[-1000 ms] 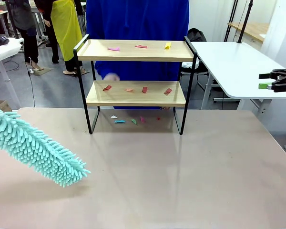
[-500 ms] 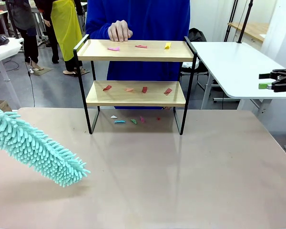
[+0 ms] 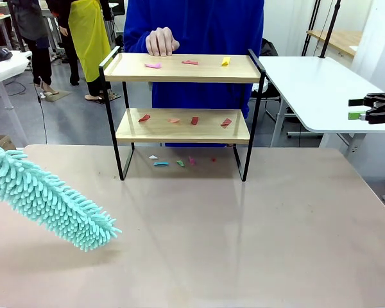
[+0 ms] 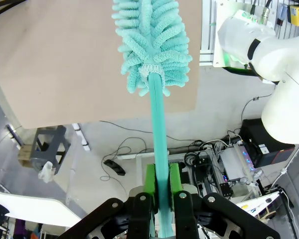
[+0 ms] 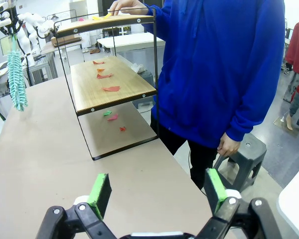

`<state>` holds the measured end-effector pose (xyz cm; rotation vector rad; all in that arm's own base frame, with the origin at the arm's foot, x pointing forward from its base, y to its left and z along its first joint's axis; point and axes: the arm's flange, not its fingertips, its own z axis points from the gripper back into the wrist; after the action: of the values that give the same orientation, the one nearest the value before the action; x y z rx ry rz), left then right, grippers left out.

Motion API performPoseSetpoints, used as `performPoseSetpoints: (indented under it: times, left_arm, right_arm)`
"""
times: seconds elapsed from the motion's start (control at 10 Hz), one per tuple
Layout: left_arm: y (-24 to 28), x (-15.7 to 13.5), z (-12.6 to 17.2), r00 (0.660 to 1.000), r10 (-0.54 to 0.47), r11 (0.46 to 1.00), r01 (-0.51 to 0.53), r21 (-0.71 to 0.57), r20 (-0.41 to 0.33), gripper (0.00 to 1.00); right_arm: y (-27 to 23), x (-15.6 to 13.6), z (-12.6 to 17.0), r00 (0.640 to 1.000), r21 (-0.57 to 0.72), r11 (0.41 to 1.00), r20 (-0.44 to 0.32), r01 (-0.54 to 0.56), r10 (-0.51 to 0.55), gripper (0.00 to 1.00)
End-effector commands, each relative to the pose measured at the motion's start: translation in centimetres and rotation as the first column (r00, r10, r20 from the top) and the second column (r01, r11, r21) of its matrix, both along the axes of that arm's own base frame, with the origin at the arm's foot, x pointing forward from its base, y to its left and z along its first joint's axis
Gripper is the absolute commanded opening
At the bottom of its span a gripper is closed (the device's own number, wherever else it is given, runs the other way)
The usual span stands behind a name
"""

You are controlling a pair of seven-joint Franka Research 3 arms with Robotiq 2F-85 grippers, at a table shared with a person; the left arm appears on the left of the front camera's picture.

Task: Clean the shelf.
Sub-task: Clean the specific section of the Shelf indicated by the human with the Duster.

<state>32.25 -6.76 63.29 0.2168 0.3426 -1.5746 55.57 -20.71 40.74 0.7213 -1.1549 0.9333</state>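
Note:
The shelf stands at the far middle of the brown table, and the right wrist view takes in the shelf end-on. Coloured paper scraps lie on its top board, more on the lower board, and several lie on the table under it. A person in a blue hoodie rests a hand on the top board's far edge. My left gripper is shut on the handle of a teal fluffy duster, which hangs low over the table's left side. My right gripper is open and holds nothing; it hovers off the table's right side.
A white table stands at the right behind the brown table. A grey stool sits beside the person's legs. Other people stand at the far left. Bare tabletop spreads in front of the shelf.
The person's hand came up from behind the lower board to the top board's far edge, and the person shifted slightly right. The duster and both grippers stayed still.

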Motion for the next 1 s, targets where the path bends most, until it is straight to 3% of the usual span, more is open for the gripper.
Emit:
performPoseSetpoints:
  times: [0.0,0.7,0.8,0.9]
  left_arm:
    - [0.2,-0.3,0.2,1.000,-0.007,1.000,0.007,-0.004,-0.005,0.13]
    - [0.0,0.0,0.0,1.000,0.000,1.000,0.000,0.000,0.000,0.13]
    - [0.4,0.0,2.4,0.997,0.060,0.987,-0.068,-0.148,-0.056,0.13]
    - [0.1,-0.4,4.0,0.998,0.024,0.964,-0.040,-0.262,-0.062,0.13]
  right_arm:
    - [0.6,-0.2,0.6,1.000,-0.013,1.000,-0.016,0.015,-0.015,1.00]
    - [0.6,-0.2,0.6,1.000,-0.013,1.000,-0.016,0.015,-0.015,1.00]
    - [0.6,-0.2,0.6,1.000,-0.013,1.000,-0.016,0.015,-0.015,1.00]
    - [0.6,-0.2,0.6,1.000,-0.013,1.000,-0.016,0.015,-0.015,1.00]
